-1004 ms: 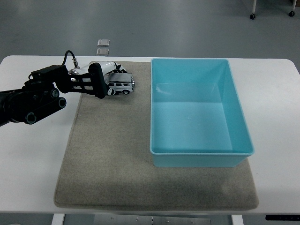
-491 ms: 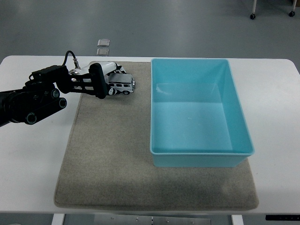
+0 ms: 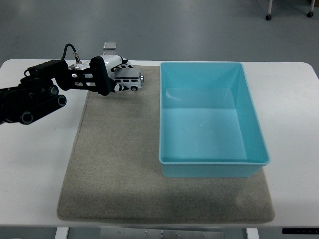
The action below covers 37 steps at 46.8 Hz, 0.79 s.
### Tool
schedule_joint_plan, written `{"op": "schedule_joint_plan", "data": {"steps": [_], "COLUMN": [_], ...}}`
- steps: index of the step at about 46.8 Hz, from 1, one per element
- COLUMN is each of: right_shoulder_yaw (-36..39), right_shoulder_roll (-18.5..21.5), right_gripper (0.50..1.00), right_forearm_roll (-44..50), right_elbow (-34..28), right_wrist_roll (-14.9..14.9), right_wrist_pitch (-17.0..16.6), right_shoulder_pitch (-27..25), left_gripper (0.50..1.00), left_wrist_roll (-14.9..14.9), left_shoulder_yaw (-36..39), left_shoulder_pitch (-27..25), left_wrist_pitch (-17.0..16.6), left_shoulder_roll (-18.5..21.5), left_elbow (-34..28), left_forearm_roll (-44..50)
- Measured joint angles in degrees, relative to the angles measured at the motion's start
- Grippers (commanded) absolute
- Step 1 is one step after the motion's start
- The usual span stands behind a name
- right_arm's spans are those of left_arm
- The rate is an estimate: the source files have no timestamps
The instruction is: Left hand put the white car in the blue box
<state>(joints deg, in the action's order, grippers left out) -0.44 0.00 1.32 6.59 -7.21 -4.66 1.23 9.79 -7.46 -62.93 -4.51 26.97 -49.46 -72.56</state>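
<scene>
Car [image 3: 128, 80]: a small, stiff toy, likely light with slick paint, best pinched across its body. It sits in the left hand [image 3: 102, 77], fingers closed around it, above the mat's [image 3: 119, 164] far left corner, left of the box [image 3: 212, 167]. No writing is readable.

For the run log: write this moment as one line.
left hand: shut on white car | car: over mat, left of blue box | box: empty | right hand: not in view
</scene>
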Motion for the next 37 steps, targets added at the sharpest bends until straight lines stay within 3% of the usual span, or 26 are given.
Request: {"op": "schedule_joint_plan", "data": {"steps": [14,23,37], "right_shoulder_yaw": [0.0,0.0,0.0], "right_shoulder_roll": [0.0,0.0,0.0], "right_gripper": [0.936,0.936,0.936], "right_forearm_roll": [0.0,0.0,0.0], "right_elbow": [0.0,0.0,0.0], "right_wrist_roll": [0.0,0.0,0.0], "right_wrist_pitch": [0.0,0.0,0.0], "right_shoulder_pitch": [0.0,0.0,0.0], "left_gripper": [0.500,0.500,0.500], "left_wrist_roll": [0.4,0.4,0.1], "left_shoulder_yaw": [-3.0,-4.1,-3.9], "left_shoulder_pitch": [-3.8,-8.0,-10.7], "left_wrist_pitch": [1.0,3.5,6.1], "left_shoulder_roll": [3.5,4.7,2.7], "left_elbow": [-0.8,-6.6,-16.7], "left_forearm_roll": [0.2,0.2,-0.6]}}
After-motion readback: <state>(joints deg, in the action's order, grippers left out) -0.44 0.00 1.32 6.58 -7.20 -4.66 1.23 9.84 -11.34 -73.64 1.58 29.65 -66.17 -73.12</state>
